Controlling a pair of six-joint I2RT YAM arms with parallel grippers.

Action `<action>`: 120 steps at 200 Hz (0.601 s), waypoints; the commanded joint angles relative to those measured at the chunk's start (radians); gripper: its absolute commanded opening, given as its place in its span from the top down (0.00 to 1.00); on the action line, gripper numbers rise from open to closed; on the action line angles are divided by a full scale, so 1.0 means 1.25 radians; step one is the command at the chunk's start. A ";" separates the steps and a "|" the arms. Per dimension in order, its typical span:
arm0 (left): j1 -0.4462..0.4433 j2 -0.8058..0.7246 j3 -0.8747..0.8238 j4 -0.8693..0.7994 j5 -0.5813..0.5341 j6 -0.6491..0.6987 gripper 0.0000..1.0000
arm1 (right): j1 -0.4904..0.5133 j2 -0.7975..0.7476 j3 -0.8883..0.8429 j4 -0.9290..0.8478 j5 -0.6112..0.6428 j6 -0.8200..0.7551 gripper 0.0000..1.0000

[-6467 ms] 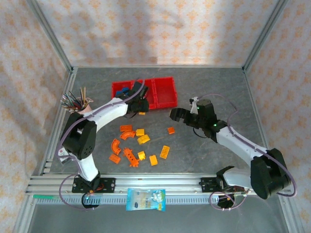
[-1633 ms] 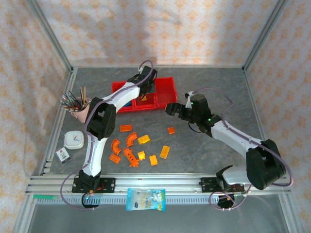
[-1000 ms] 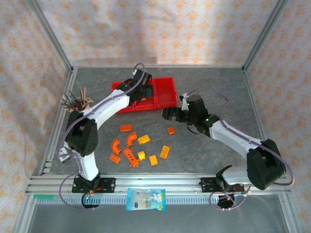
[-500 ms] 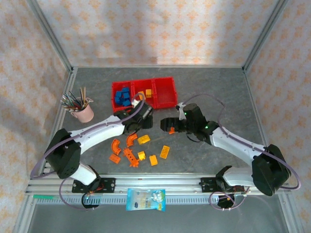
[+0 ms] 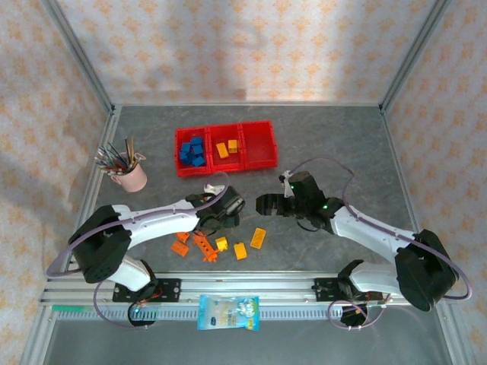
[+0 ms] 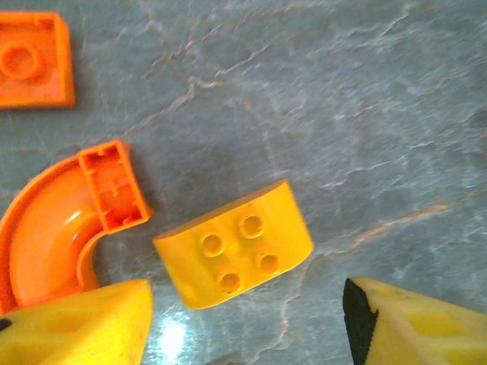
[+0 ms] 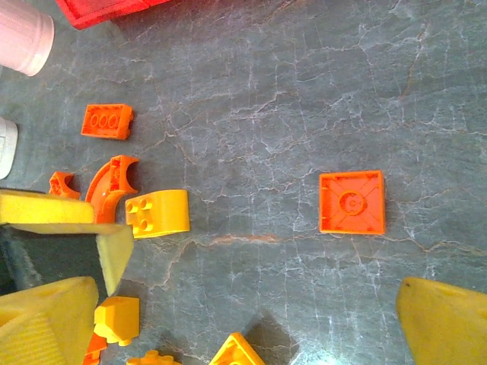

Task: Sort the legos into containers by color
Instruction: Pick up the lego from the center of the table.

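Note:
The three joined red bins point(image 5: 259, 144) stand at the back; the left one holds blue legos point(image 5: 194, 150), the middle one yellow-orange ones point(image 5: 226, 146). My left gripper point(image 5: 222, 213) is open just above a rounded yellow-orange brick point(image 6: 234, 255), its fingers point(image 6: 76, 323) either side of it and apart from it. An orange curved piece point(image 6: 53, 228) lies beside that brick. My right gripper point(image 5: 265, 204) is open and empty, with an orange square brick point(image 7: 351, 201) on the table ahead of it. More loose orange and yellow-orange bricks point(image 5: 259, 237) lie near the front.
A pink cup of pens point(image 5: 129, 176) stands at the left. A blue-and-white snack packet point(image 5: 228, 312) lies on the front rail. Metal frame posts edge the grey table point(image 5: 342, 137). A long studded orange piece point(image 5: 202, 245) lies among the loose bricks.
My left arm has pulled back from the bins and come down over the loose bricks, gripper empty. The right gripper has barely moved and is still open beside the loose bricks.

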 commanded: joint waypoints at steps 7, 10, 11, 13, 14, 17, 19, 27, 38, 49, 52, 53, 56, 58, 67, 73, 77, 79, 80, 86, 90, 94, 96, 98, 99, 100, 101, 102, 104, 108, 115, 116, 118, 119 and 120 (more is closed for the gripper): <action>-0.003 0.029 -0.004 0.030 0.006 -0.031 0.29 | 0.004 -0.018 0.013 -0.012 0.039 -0.011 0.01; -0.004 0.031 -0.005 0.033 0.007 -0.031 0.29 | 0.004 -0.019 0.013 -0.012 0.039 -0.012 0.00; -0.003 0.032 -0.006 0.034 0.008 -0.031 0.29 | 0.004 -0.019 0.013 -0.012 0.040 -0.011 0.00; -0.004 0.034 -0.007 0.036 0.008 -0.031 0.29 | 0.004 -0.020 0.013 -0.011 0.039 -0.011 0.00; -0.003 0.035 -0.007 0.036 0.008 -0.030 0.29 | 0.004 -0.020 0.013 -0.011 0.040 -0.012 0.00; -0.004 0.037 -0.009 0.040 0.008 -0.031 0.29 | 0.004 -0.020 0.013 -0.011 0.040 -0.013 0.00; -0.004 0.039 -0.009 0.042 0.008 -0.031 0.29 | 0.004 -0.020 0.012 -0.011 0.040 -0.013 0.00; -0.003 0.045 -0.010 0.054 0.013 -0.031 0.29 | 0.004 -0.020 0.012 -0.011 0.044 -0.014 0.00; -0.003 0.056 -0.006 0.067 0.024 -0.024 0.29 | 0.004 -0.019 0.012 -0.010 0.046 -0.014 0.00; -0.004 0.069 0.002 0.068 0.022 -0.021 0.29 | 0.004 -0.017 0.014 -0.012 0.047 -0.014 0.00; -0.003 0.072 0.003 0.068 0.021 -0.020 0.29 | 0.004 -0.017 0.014 -0.011 0.046 -0.013 0.00; -0.003 0.072 0.004 0.068 0.021 -0.019 0.29 | 0.004 -0.017 0.014 -0.012 0.046 -0.014 0.00; -0.004 0.075 0.006 0.069 0.018 -0.020 0.29 | 0.004 -0.017 0.014 -0.012 0.046 -0.013 0.00; -0.003 0.077 0.006 0.069 0.016 -0.019 0.29 | 0.004 -0.017 0.015 -0.011 0.047 -0.013 0.00; -0.003 0.087 0.013 0.068 0.007 -0.018 0.29 | 0.004 -0.017 0.014 -0.011 0.048 -0.013 0.00; -0.003 0.096 0.019 0.066 0.003 -0.014 0.28 | 0.004 -0.018 0.015 -0.009 0.048 -0.013 0.01; -0.003 0.101 0.024 0.064 0.000 -0.012 0.28 | 0.004 -0.018 0.014 -0.008 0.049 -0.012 0.00; -0.003 0.104 0.026 0.064 0.000 -0.011 0.28 | 0.004 -0.018 0.015 -0.009 0.049 -0.013 0.00; -0.003 0.107 0.027 0.062 -0.001 -0.009 0.28 | 0.004 -0.017 0.015 -0.008 0.048 -0.013 0.00; -0.003 0.116 0.036 0.058 -0.005 -0.006 0.28 | 0.004 -0.017 0.015 -0.007 0.049 -0.013 0.00; -0.003 0.122 0.041 0.055 -0.007 -0.006 0.27 | 0.004 -0.017 0.016 -0.008 0.049 -0.013 0.00; -0.003 0.128 0.045 0.054 -0.010 -0.004 0.27 | 0.004 -0.016 0.017 -0.009 0.049 -0.013 0.00; -0.003 0.131 0.046 0.054 -0.011 -0.004 0.27 | 0.004 -0.016 0.018 -0.010 0.049 -0.013 0.00; -0.003 0.133 0.048 0.053 -0.012 -0.004 0.27 | 0.004 -0.016 0.018 -0.010 0.050 -0.013 0.00; -0.003 0.134 0.049 0.053 -0.012 -0.003 0.27 | 0.004 -0.016 0.018 -0.011 0.050 -0.014 0.00; -0.003 0.135 0.050 0.053 -0.013 -0.003 0.27 | 0.004 -0.016 0.018 -0.011 0.050 -0.014 0.00; -0.004 0.136 0.051 0.054 -0.013 -0.003 0.27 | 0.004 -0.016 0.018 -0.011 0.050 -0.013 0.00; -0.003 0.137 0.051 0.054 -0.014 -0.002 0.27 | 0.004 -0.015 0.018 -0.011 0.050 -0.014 0.01; -0.003 0.138 0.053 0.055 -0.015 -0.002 0.26 | 0.004 -0.016 0.018 -0.011 0.052 -0.014 0.00; -0.003 0.142 0.057 0.056 -0.017 -0.001 0.26 | 0.004 -0.016 0.018 -0.011 0.053 -0.014 0.00; -0.003 0.149 0.064 0.058 -0.022 0.001 0.26 | 0.004 -0.015 0.016 -0.010 0.054 -0.013 0.00; -0.003 0.150 0.065 0.058 -0.022 0.002 0.26 | 0.004 -0.016 0.017 -0.010 0.054 -0.013 0.00; -0.003 0.152 0.066 0.059 -0.022 0.003 0.26 | 0.004 -0.016 0.016 -0.010 0.054 -0.013 0.00; -0.003 0.153 0.067 0.059 -0.022 0.004 0.26 | 0.004 -0.016 0.016 -0.009 0.054 -0.014 0.00; -0.004 0.154 0.067 0.059 -0.022 0.004 0.26 | 0.004 -0.015 0.016 -0.009 0.054 -0.014 0.00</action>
